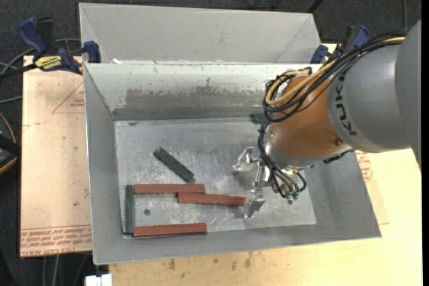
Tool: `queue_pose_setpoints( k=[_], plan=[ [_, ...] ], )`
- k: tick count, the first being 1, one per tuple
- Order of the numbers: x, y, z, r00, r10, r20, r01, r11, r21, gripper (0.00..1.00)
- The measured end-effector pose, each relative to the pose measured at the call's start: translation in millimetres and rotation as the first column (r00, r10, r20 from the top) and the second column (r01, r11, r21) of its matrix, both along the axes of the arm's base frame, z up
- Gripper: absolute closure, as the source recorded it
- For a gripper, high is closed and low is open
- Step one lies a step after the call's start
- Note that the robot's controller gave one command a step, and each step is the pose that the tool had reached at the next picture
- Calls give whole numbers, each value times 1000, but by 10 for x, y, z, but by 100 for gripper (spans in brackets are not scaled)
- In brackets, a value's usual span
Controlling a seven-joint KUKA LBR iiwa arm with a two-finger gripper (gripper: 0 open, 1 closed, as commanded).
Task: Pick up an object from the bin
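My gripper (248, 186) hangs low over the right part of the bin floor, its two metal fingers standing apart, so it is open. A long red-brown flat bar (209, 198) lies on the floor, and its right end reaches in beside the lower fingertip (253, 207). Nothing is gripped between the fingers. A second red-brown bar (167, 189) lies just left of it, nearly in line. A short dark green bar (173, 165) lies tilted further up and to the left.
A third red-brown bar (169, 230) lies along the front of the floor, with a dark green bar (129, 209) standing lengthwise at the left. The arm's bulky orange-covered wrist with cables hangs over the bin's right side.
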State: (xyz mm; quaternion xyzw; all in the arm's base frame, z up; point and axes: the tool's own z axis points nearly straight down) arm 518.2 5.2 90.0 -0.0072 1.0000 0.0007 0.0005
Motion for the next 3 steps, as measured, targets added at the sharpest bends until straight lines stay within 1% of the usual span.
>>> queue_pose_setpoints(
  k=[1,2,3],
  plan=[
    [0,30,-62,1000,-1,-3,1,1000,0,0],
    [-56,334,71,998,70,1,-70,998,1,100],
    [-56,334,71,998,70,1,-70,998,0,100]
  ],
)
